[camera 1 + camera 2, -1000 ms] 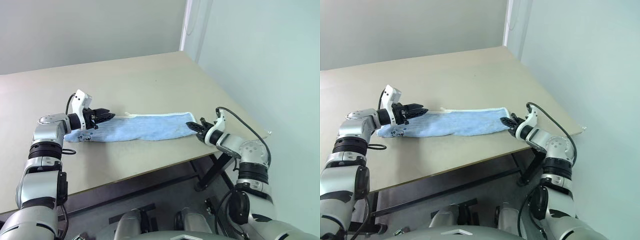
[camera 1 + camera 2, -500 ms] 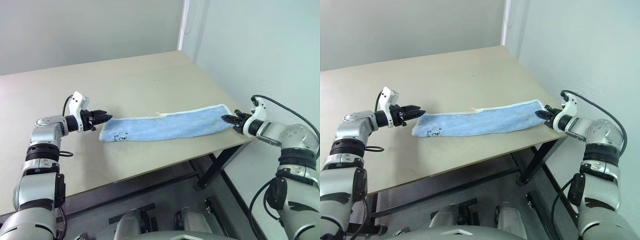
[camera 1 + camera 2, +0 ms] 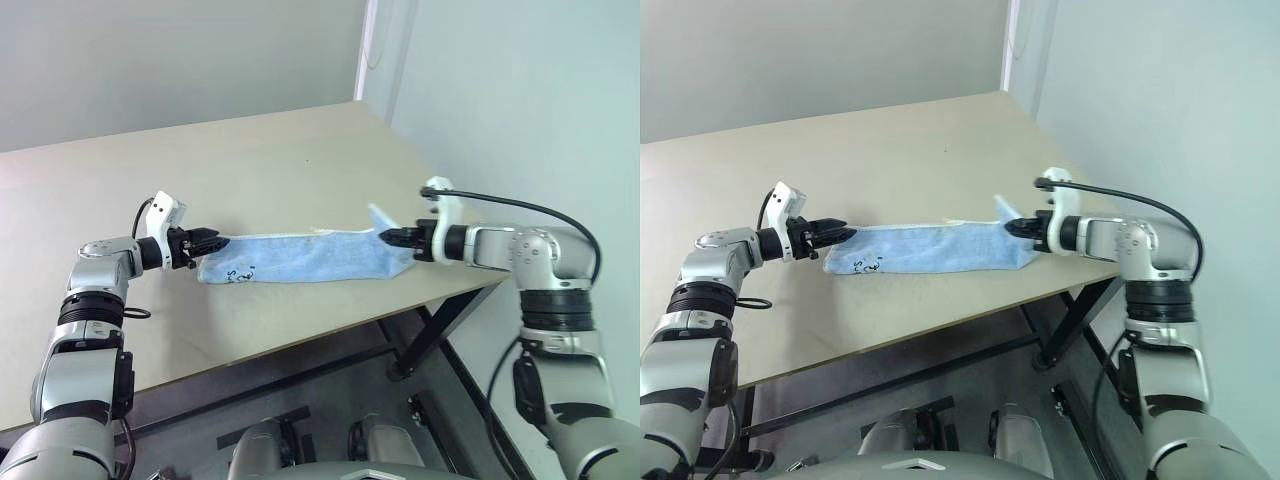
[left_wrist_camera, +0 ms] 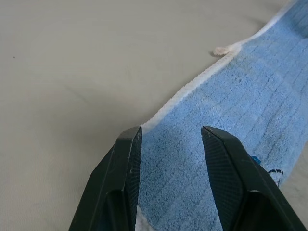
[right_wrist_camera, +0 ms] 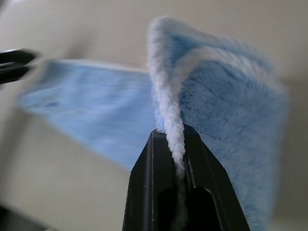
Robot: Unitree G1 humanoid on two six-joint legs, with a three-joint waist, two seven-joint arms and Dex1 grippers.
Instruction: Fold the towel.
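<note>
While the towel lies stretched out as a long blue strip near the front edge of the table, the head camera has an arm at each end of it. On the left, the left gripper sits right at the end of the strip with the small dark mark, low over the tabletop. On the right, the right gripper has the other end lifted clear of the table, so that corner sticks up as a little blue flap while the rest stays flat on the wood. From the left wrist camera, the left gripper's two black fingers are spread, one lined up with the whitish stitched edge and the other over the blue pile; can't really tell whether they touch the cloth. You can also spot a bit of the dark embroidery and a small pale tag further along the hem. From the right wrist camera, the right gripper's fingers are pressed together, pinching the fluffy white hem of the towel, which rises straight up from between them, and the rest of the cloth trails off toward the other gripper's dark tips at the far side.
</note>
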